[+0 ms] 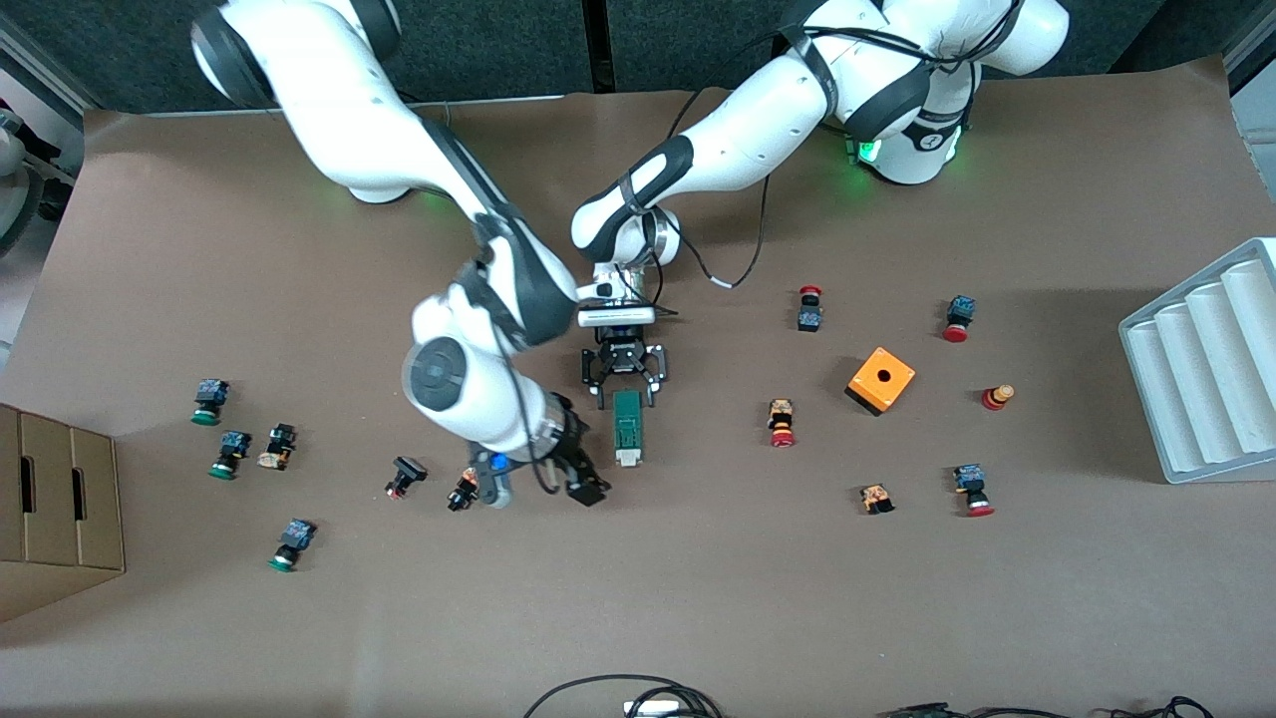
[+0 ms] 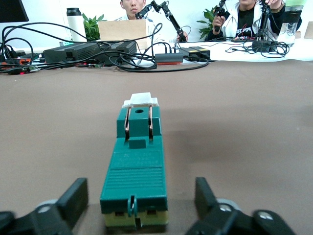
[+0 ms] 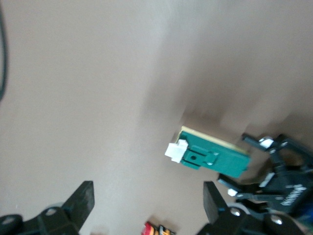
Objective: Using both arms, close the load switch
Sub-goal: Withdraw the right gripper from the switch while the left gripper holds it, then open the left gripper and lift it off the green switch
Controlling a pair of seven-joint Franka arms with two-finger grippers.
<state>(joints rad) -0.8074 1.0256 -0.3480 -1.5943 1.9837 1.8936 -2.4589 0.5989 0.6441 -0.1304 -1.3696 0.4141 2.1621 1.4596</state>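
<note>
The load switch (image 1: pixel 627 427) is a narrow green block lying flat on the brown table, with its white tab (image 1: pixel 628 459) at the end nearer to the front camera. My left gripper (image 1: pixel 626 384) is open and low over the switch's other end, one finger on each side without touching it. In the left wrist view the switch (image 2: pixel 137 166) lies between the fingers (image 2: pixel 73 198), tab (image 2: pixel 141 100) pointing away. My right gripper (image 1: pixel 588 484) is open and empty, beside the tab end toward the right arm's end of the table. The right wrist view shows the switch (image 3: pixel 210 156) and my left gripper (image 3: pixel 279 176).
Small red- and green-capped buttons are scattered about; two (image 1: pixel 465 491) (image 1: pixel 404 477) lie close beside my right gripper. An orange cube with a hole (image 1: pixel 881 380) sits toward the left arm's end. A cardboard box (image 1: pixel 55 509) and a white ribbed tray (image 1: pixel 1206 369) stand at the table's ends.
</note>
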